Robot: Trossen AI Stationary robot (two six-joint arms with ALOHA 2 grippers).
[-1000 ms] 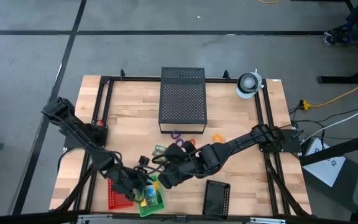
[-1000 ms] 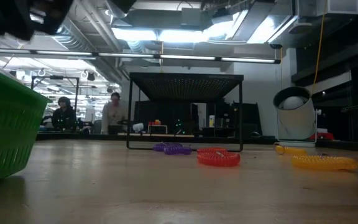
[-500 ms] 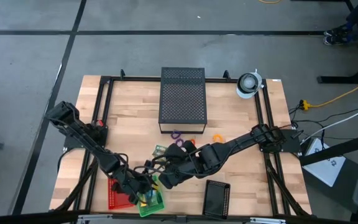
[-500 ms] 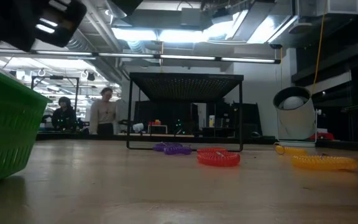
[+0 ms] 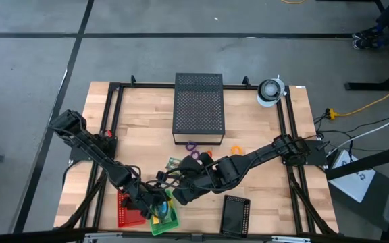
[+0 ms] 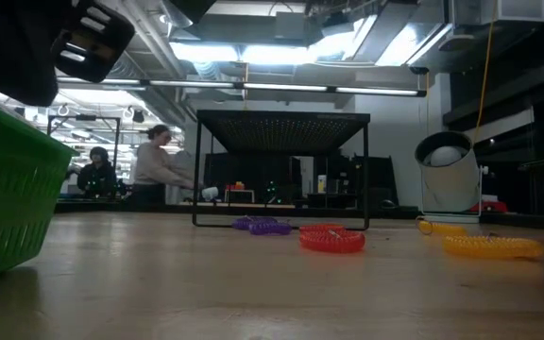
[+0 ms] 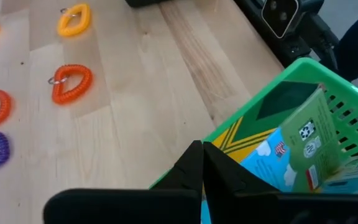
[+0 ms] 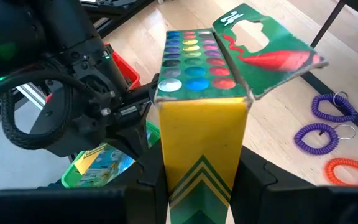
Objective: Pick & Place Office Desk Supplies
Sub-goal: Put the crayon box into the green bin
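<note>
Crowding the green basket: two hands, one shut box

Carrying an upright yellow-and-green crayon box point(image 8: 202, 118), our right hand point(image 5: 179, 194) has its fingers clamped on the box's sides, and the box's green hang tab sticks out, with coloured crayon tips printed on the box's top. In the high view that hand sits just at the 1 o'clock edge of the green basket point(image 5: 171, 221), which lies near the tabletop's point(image 5: 140, 142) 6 o'clock edge.

Our left hand point(image 5: 156, 206) hangs directly over the same basket with its fingers shut on its rim. Below it, crayon boxes point(image 7: 303, 149) already lie inside the basket.

We judge the main risk to be a collision: both hands sit almost touching over one small basket, and any move by the right hand toward the drop could strike the left wrist or its cabling. We also think the hang tab could catch on the basket rim if the box tilts. With the basket partly filled, a box released upright may topple out over the low wall.

The red basket point(image 5: 125, 212) sits just at 9 o'clock of the green one. Purple rings point(image 8: 319, 134), two orange rings point(image 7: 71, 83) and two yellow rings point(image 7: 74, 18) remain on the tabletop near the large black perforated box point(image 5: 198, 108), well apart from the baskets
</note>
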